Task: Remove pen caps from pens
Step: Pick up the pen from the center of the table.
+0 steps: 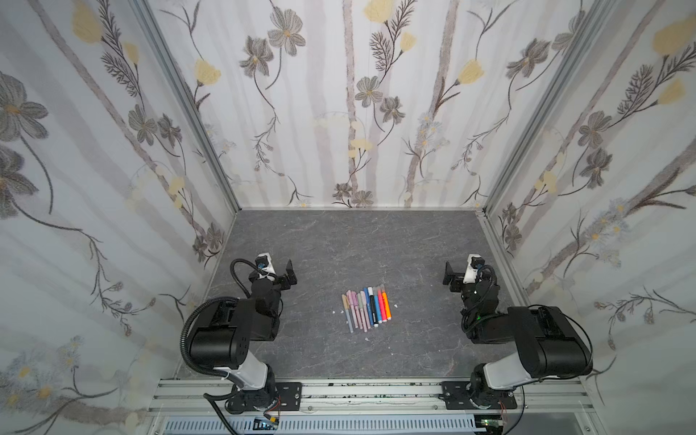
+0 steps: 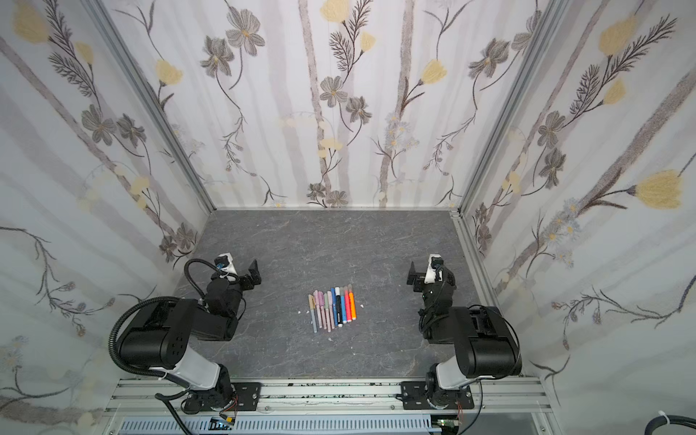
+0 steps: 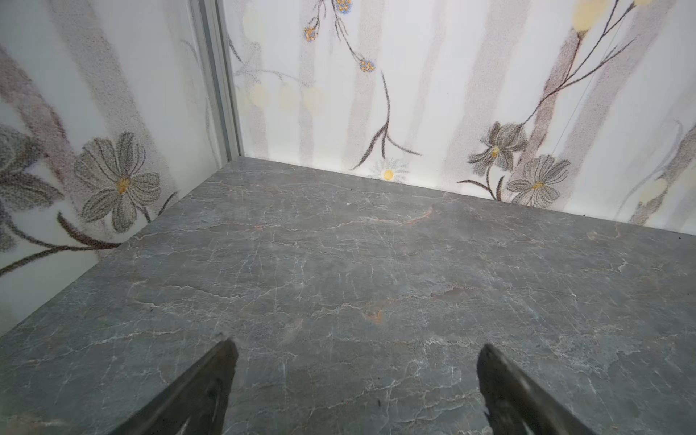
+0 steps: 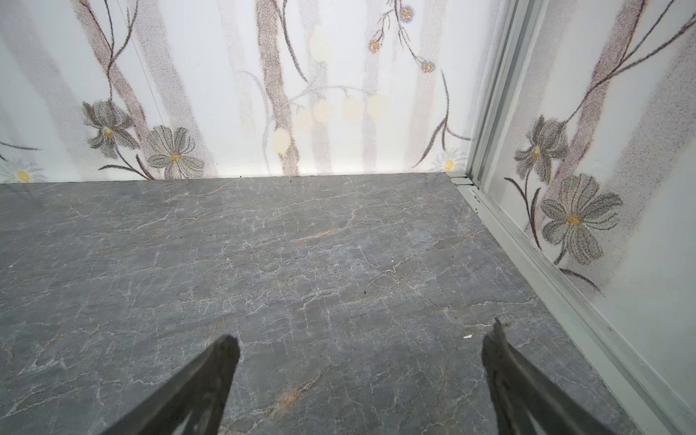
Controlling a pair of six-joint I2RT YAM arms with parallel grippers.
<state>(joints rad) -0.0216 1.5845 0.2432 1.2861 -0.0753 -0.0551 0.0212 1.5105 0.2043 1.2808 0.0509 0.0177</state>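
Aluminium rail [image 1: 376,389]: nearest edge, and both arm bases are bolted to it, well apart.
White specks [image 1: 365,339]: a few bits scattered on the tabletop just around the row.
Pens [image 1: 367,309] [image 2: 333,309]: about nine, side by side mid-table, between the arms and touching neither. Tan at the left end, then pastel pinks, lilac and grey, blue, black-and-white, red-pink, orange at the right end.
Pen caps [image 1: 370,291]: on the far ends, it seems; the white one is the clearest.
Writing: barrel print is too small to read.
Left gripper [image 1: 290,275] [image 3: 356,346]: jaws spread wide, nothing between them, bare stone below.
Right gripper [image 1: 449,277] [image 4: 365,335]: same, wide apart and holding nothing.
Tabletop [image 1: 376,241]: dark grey, marble-veined.
Walls [image 1: 339,113]: pale floral print at the back.
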